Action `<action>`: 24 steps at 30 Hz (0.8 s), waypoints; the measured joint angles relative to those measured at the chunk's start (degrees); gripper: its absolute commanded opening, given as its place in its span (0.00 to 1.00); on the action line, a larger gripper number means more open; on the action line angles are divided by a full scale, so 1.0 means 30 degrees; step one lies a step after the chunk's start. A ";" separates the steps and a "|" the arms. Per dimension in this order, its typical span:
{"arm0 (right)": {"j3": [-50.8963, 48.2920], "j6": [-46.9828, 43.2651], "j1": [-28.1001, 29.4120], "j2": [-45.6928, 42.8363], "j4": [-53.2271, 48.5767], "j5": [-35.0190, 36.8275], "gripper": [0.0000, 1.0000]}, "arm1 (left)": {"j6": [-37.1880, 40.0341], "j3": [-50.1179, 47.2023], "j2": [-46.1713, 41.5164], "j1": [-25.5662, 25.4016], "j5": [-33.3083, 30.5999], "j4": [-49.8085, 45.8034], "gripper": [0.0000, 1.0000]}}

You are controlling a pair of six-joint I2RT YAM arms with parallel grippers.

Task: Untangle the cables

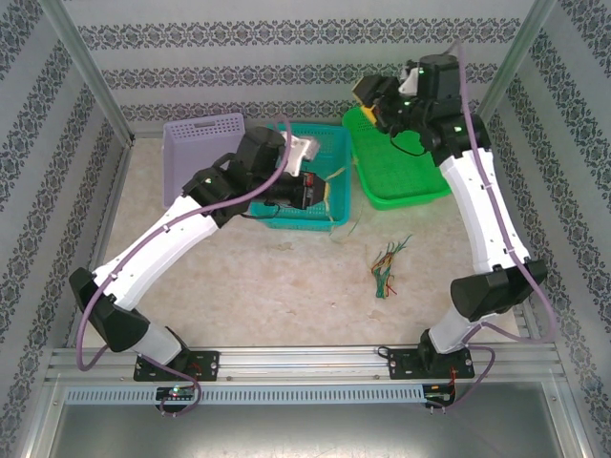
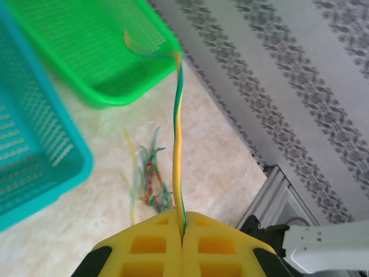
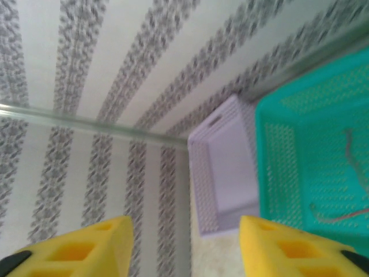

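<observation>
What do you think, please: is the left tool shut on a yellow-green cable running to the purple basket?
Not quite: the left tool is shut on the yellow-green cable, but it runs to the green basket, as the left wrist view shows.

Yellow fingers (image 2: 147, 249), green-and-yellow cable (image 2: 177, 147), teal basket (image 1: 330, 143), green basket (image 1: 401, 176), lilac basket (image 1: 200, 143)

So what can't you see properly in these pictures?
Top view: cable bundle too small to count its strands.
Top view: the left arm hides part of the teal basket.
Left wrist view: the yellow-green cable blurs at the green basket, so its far end is unclear.
Right wrist view: right gripper fingers cut off by the bottom edge.
</observation>
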 measured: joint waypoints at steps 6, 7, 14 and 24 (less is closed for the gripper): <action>-0.4051 -0.1974 -0.0219 -0.3927 -0.0058 0.2047 0.62 | -0.0583 0.1566 -0.0095 0.5391 -0.0809 -0.1938 0.00; -0.4692 -0.2135 -0.0226 -0.4554 -0.0058 0.2251 0.62 | -0.0517 0.2106 -0.0029 0.6120 -0.1100 -0.2302 0.00; -0.7934 -0.2688 0.0015 -0.7045 0.0000 0.2841 0.63 | 0.0627 0.5814 0.1311 1.0134 -0.2783 -0.3759 0.00; -0.9027 -0.2688 0.1457 -0.6965 0.0000 0.2878 0.63 | 0.1625 0.7555 0.7271 1.3806 -0.2892 -0.3774 0.00</action>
